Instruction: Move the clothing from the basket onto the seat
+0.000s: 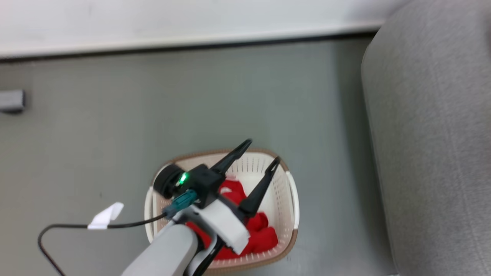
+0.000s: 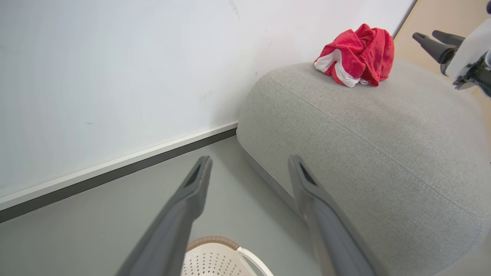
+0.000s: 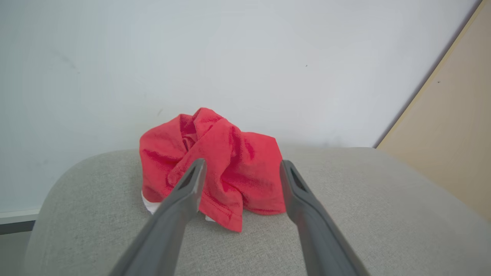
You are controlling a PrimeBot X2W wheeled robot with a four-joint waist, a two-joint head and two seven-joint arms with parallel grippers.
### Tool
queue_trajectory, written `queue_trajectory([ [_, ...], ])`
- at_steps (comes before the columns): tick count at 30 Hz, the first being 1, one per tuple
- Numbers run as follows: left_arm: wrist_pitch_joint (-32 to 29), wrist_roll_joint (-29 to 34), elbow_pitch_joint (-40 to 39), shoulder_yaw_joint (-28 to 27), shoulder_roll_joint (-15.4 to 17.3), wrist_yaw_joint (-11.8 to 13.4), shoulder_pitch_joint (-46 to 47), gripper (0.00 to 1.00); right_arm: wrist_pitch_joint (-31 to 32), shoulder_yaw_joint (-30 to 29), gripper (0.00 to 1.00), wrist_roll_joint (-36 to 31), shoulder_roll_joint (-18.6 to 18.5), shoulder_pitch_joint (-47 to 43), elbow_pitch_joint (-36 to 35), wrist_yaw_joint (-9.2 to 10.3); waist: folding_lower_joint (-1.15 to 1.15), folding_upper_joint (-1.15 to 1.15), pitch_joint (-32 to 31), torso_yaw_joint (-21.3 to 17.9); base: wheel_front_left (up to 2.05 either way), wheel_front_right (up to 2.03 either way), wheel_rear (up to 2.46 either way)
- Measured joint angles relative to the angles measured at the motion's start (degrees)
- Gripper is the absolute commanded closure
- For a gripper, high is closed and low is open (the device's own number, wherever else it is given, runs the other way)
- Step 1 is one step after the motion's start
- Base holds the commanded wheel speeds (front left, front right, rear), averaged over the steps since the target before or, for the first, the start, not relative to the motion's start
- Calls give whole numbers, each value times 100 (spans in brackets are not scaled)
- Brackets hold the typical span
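Bright red soft clothing (image 1: pixel 264 234) lies in the oval cream perforated basket (image 1: pixel 284 199), straight under the wide-apart left gripper (image 1: pixel 263 150). The right gripper (image 3: pixel 242 164), likewise apart, faces a red bundle (image 3: pixel 215 153) on the grey upholstered seat (image 3: pixel 364 230).

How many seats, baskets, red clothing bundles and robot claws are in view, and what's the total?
Large light-grey upholstered seat: 1
Oval cream-white perforated plastic basket: 1
Bright red soft fabric clothing bundles: 2, seat bundle, basket bundle
Dark two-fingered claws: 2, left claw, right claw
Total: 6
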State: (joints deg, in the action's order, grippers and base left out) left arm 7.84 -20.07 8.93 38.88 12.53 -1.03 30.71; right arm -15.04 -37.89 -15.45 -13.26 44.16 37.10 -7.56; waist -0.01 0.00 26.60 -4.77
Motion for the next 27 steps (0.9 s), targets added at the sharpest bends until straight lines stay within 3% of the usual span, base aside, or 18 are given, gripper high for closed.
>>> queue_trajectory([
  [4,142,-181,227,-131,80,119,-346,0,-1,555,0,344,310,-803,-762,0,0,0,-501,-16,0,0,0],
  [12,466,-597,592,-541,175,567,-1289,0,-1,1742,0,672,823,-2200,-1607,0,-1,0,-1492,53,0,0,0],
  [27,723,-659,712,-1323,314,1069,-2609,0,-11,3145,0,1527,1035,-4314,-2299,0,-1,0,-2769,604,0,0,0],
])
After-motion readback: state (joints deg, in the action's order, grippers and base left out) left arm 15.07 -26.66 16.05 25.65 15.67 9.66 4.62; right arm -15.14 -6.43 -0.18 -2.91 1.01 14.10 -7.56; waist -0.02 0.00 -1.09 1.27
